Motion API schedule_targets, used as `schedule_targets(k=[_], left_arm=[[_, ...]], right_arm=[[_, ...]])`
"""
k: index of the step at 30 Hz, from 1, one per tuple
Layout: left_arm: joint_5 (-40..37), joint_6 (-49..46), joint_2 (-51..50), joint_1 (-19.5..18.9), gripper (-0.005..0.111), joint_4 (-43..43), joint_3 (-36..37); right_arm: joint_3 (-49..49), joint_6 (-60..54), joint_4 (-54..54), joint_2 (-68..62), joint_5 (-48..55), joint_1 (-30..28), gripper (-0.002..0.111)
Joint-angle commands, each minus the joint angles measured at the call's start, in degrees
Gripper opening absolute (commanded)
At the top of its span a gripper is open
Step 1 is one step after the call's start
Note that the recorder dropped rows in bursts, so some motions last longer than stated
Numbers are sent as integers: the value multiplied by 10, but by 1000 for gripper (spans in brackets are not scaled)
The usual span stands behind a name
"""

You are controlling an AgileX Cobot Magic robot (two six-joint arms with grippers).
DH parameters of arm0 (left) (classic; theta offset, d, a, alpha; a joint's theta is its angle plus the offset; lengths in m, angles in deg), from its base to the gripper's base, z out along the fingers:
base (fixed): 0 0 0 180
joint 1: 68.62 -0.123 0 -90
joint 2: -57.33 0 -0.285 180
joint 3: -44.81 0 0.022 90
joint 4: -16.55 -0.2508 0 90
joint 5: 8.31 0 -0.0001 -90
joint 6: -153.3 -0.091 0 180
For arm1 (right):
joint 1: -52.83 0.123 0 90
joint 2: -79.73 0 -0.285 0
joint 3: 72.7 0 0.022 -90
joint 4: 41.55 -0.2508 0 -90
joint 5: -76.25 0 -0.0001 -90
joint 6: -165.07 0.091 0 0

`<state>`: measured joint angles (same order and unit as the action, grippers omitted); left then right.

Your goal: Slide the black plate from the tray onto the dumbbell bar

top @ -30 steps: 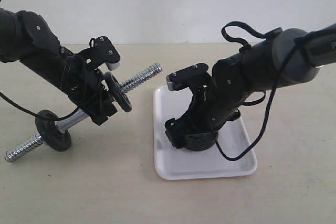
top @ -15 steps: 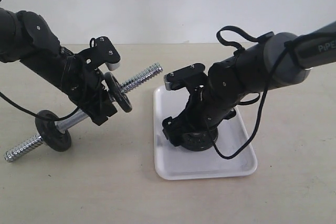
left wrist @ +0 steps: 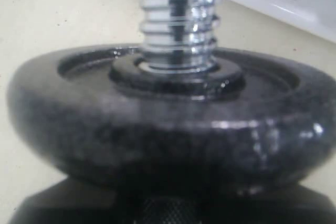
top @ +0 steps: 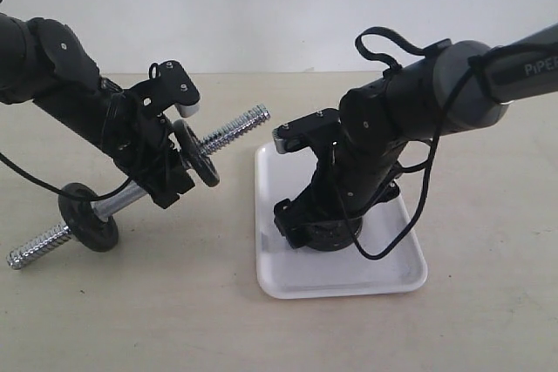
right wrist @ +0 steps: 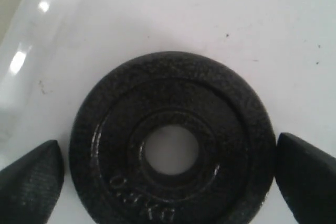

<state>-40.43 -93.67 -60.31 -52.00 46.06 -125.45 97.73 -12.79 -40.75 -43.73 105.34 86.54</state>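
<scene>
Cast-iron, likely heavy and slick, the black plate (right wrist: 173, 90) is awaiting a rim pinch from the spread right claw (right wrist: 169, 174), the left claw (top: 170, 167) gripping the dumbbell bar (top: 234, 128).

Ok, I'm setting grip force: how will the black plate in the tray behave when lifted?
Probably heavy for its size: the black plate looks like cast metal. Its glossy, rounded rim might slip in the right pincer. Lying flat on the tray, it shouldn't roll.

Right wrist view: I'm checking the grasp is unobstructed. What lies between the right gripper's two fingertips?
The right wrist view shows only the black plate there, flat on the tray, with the right gripper open around it.
</scene>
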Motion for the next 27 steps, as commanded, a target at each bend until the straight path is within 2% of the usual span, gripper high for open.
schedule_targets(k=[1,27], left_arm=[[19,0,32,0,4,24,-10],[17,0,32,0,4,24,-10]], right_arm=[[4,3,-1,-21,58,0,105],[6,-1,-2,-22,9,0,105]])
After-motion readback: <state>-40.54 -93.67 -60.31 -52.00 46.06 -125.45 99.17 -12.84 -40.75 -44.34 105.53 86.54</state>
